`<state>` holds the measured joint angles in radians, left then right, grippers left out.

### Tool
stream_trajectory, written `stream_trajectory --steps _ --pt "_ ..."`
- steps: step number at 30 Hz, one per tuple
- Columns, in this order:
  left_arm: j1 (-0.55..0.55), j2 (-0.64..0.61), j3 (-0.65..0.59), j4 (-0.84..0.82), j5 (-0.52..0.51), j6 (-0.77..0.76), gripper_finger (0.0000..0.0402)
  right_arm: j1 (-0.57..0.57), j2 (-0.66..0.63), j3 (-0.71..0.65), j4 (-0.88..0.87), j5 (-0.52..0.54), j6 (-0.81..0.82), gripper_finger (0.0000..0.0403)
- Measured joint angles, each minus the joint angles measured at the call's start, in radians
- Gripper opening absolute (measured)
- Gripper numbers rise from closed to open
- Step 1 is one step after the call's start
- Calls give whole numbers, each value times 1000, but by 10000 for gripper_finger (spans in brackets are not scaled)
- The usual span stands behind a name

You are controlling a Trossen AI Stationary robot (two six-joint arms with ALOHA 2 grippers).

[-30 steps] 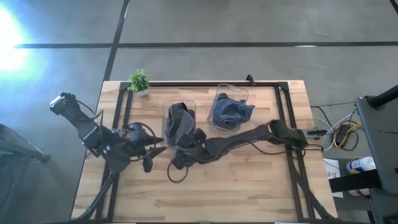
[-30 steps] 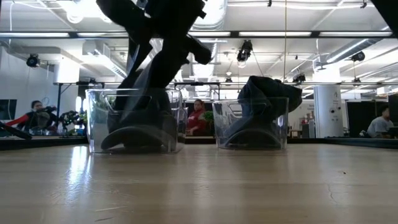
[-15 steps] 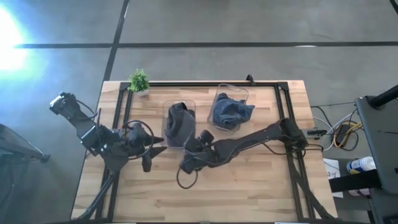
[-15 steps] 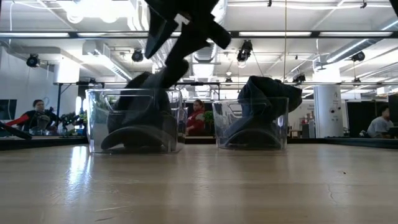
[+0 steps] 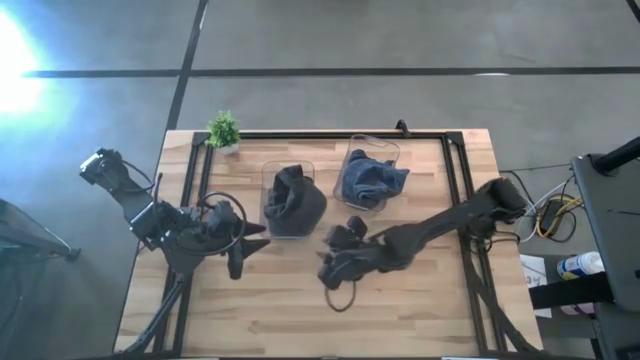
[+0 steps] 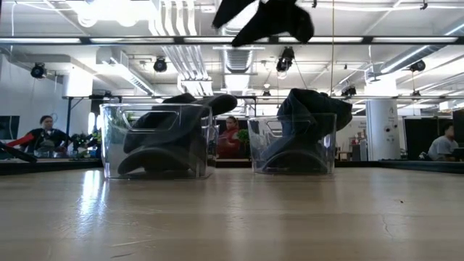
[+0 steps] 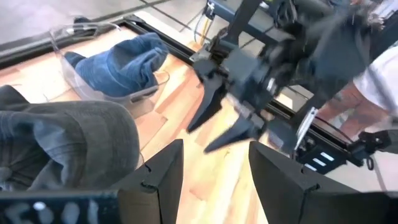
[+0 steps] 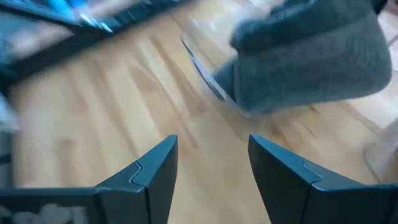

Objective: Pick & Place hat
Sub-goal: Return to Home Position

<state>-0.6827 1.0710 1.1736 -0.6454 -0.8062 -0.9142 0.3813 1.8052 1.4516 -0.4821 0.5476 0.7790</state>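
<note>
A grey hat sits in the left clear bin; part of it hangs over the bin's rim. A blue hat fills the second clear bin. My right gripper is open and empty. It hovers above the table, nearer than the bins and between them, high in the low view. Its wrist view shows the grey hat ahead. My left gripper is open and waits left of the grey hat's bin.
A small green plant stands at the table's far left corner. A black frame rail runs along the far edge and down both sides. Bare wood lies in front of the bins. People sit in the room beyond the table.
My right gripper has drawn away from the grey hat's bin, moving up and toward the table's right and near edges. The grey hat stays in the bin, and its top has slumped over the rim.
</note>
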Motion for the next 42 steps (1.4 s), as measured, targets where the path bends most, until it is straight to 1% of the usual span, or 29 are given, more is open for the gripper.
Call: stream_trajectory --steps 2,7,9,11,14,17,19,20,22,24,25,27,30,33,34,38,42 --pt "0 0 0 2 8 0 176 11 -70 -73 81 -15 -2 192" --pt "0 0 0 2 29 9 176 24 -222 -265 262 -135 8 192" --pt "0 0 -5 4 31 22 176 31 -285 -328 312 -140 9 192" --pt "3 -3 -22 8 35 24 176 39 -350 -379 343 -122 -1 192" --pt "17 -7 -69 37 76 32 176 41 -439 -438 335 -105 -26 192" --pt "41 -16 -157 182 135 81 176 36 -537 -490 329 -103 -14 192" --pt "73 -31 -229 315 189 132 176 33 -599 -516 333 -99 60 192" --pt "98 -42 -264 381 223 162 176 33 -626 -528 332 -99 68 192" --pt "167 -70 -322 478 298 212 176 42 -675 -544 331 -129 -9 192" --pt "246 -106 -360 542 376 268 176 53 -722 -556 332 -213 -113 192" --pt "287 -128 -375 558 414 291 176 53 -746 -564 332 -244 -135 192" --pt "368 -170 -392 565 482 312 176 47 -797 -584 345 -292 -147 192" --pt "454 -230 -406 553 571 317 176 33 -863 -640 374 -291 -181 192" --pt "501 -295 -412 529 663 356 176 23 -926 -727 473 -298 -237 192" --pt "512 -317 -413 505 675 366 176 15 -950 -762 521 -310 -243 192" --pt "549 -409 -440 422 670 366 176 -24 -1034 -928 698 -341 -256 192" --pt "567 -499 -514 416 670 351 176 -44 -1119 -1073 833 -355 -256 192"
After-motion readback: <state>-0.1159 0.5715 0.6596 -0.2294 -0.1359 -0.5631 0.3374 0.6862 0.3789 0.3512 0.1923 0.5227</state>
